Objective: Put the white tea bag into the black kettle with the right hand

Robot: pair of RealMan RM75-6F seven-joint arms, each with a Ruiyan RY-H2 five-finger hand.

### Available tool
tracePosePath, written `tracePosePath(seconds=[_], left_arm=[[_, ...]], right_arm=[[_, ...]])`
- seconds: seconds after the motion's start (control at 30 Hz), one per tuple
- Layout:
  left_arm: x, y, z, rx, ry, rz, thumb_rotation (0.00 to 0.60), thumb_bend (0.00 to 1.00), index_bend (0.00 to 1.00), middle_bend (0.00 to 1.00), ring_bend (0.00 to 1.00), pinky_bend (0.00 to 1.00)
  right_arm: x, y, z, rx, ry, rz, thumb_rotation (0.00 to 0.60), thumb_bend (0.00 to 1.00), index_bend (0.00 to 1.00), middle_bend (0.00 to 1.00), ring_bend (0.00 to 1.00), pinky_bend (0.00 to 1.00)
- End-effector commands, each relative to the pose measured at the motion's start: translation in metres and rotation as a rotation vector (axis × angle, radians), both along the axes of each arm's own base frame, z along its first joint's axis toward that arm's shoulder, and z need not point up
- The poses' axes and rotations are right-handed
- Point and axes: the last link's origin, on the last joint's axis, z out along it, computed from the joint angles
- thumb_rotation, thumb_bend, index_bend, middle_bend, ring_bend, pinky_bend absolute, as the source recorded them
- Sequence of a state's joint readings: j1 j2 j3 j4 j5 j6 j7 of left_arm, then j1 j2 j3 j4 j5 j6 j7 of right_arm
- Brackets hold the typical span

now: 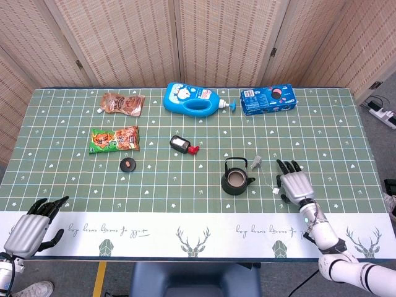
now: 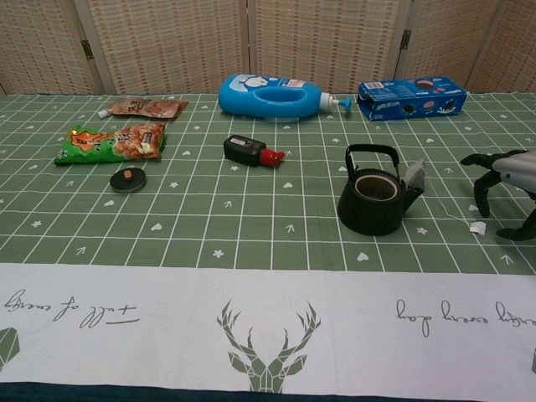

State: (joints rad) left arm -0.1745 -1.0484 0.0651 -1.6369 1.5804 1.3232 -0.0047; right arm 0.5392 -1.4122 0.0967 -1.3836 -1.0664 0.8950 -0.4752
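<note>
The right hand [image 1: 296, 185] hovers with fingers spread and empty just beside the paper tag [image 1: 275, 191] of the white tea bag [image 1: 256, 163], which lies behind the spout of the black kettle [image 1: 236, 179], while the left hand [image 1: 31, 229] rests open at the table's near edge.

Open tabletop [image 1: 322, 148] between right robot hand [image 1: 296, 184] and black kettle [image 1: 236, 179]; only the tea bag tag [image 1: 275, 191] and its thin string lying there. White tea bag [image 1: 256, 163] just behind the kettle spout. Kettle mouth uncovered, upright handle [image 2: 372, 152] arching over it.
</note>
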Motion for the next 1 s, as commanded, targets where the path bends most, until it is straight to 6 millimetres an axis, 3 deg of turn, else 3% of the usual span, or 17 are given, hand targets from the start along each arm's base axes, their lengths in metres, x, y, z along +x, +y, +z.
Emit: tracePosePath(seconds=[0.03, 1.0], left_arm=[[0.000, 0.000, 0.000, 0.000, -0.001, -0.001, 0.600, 0.40, 0.04, 0.15, 0.17, 0.09], [-0.001, 0.002, 0.002, 0.014, 0.004, -0.001, 0.600, 0.40, 0.03, 0.15, 0.18, 0.10]], right_arm=[[0.000, 0.000, -0.001, 0.000, 0.004, 0.001, 0.600, 0.33, 0.46, 0.00, 0.00, 0.00], [0.006, -0.006, -0.016, 0.020, -0.008, 0.004, 0.600, 0.33, 0.46, 0.00, 0.00, 0.00]])
